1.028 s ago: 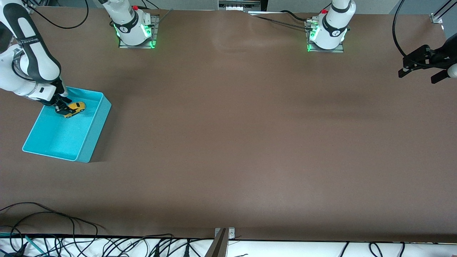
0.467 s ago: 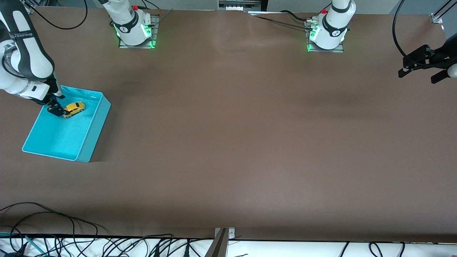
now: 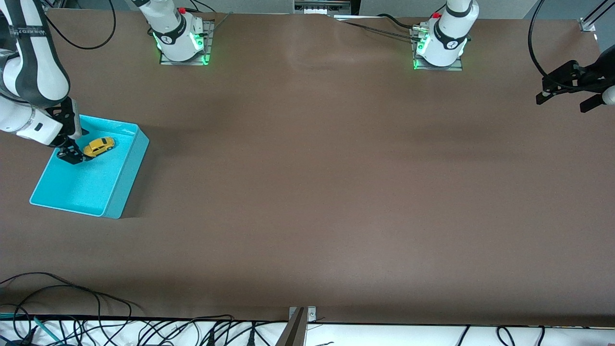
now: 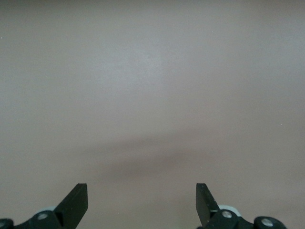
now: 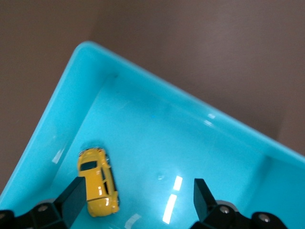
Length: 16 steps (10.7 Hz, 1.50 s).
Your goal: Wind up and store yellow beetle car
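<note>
Judging by its look, the yellow beetle car (image 3: 99, 146) you were storing was a light, rigid little toy, hard-shelled and probably somewhat slick on its rounded roof, so your pads would have found little purchase on top of it. If you had needed to take it up again, the flat flanks just above the wheels looked like the sound place to pinch, across the body's narrow width, since the domed top would likely have squirted out of a squeeze. Its wheels also meant it could roll at a nudge.

It sat on its wheels on the floor of the turquoise bin (image 3: 121, 192), in the part farther from the front camera, and the right wrist view showed it (image 5: 97, 181) free of any contact.

Your right gripper (image 3: 72, 156) hung over the bin jaws spread wide and holding nothing; its fingertips were well above the car without touching it. Storage looked done.

Your left gripper (image 3: 567, 93) waited well apart at the left arm's end of the table (image 3: 336, 192), its jaws likewise wide apart and empty, with only bare brown tabletop showing between its fingertips (image 4: 78, 202).
</note>
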Motion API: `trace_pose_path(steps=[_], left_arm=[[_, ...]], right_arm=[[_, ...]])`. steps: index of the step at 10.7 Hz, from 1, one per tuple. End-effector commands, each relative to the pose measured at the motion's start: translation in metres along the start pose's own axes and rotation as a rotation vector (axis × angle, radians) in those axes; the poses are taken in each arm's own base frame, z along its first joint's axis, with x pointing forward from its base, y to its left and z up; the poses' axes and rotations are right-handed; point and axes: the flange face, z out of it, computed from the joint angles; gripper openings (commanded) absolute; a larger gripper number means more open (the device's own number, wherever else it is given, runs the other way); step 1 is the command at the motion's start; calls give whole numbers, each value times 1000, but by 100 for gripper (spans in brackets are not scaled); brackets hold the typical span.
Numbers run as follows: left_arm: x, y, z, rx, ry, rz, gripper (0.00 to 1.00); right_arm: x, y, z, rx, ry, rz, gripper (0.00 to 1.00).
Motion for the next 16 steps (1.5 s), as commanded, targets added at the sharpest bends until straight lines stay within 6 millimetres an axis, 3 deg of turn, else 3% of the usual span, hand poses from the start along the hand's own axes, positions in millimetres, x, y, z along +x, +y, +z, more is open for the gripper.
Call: trace_pose_path(steps=[1,3,6,9,14,16], left_arm=[[-2,0,-9,-9,6,-6,100],[-1,4,-9,-5,9,-4,100],[1,10,-8,44,5,11,100],[-1,0,-9,39,7,-5,100],[-1,4,-9,44,6,-1,100],[-1,4,-9,36,6,-8,100]], right_arm=[[39,28,-40,-21,-71,179,100],[76,38,-61,0,-86,377,100],[130,49,-116,-59,-129,644,100],[143,49,-124,-79,-75,941,100],[187,51,-160,-102,10,1439,100],[202,57,-176,-130,40,1550,100]])
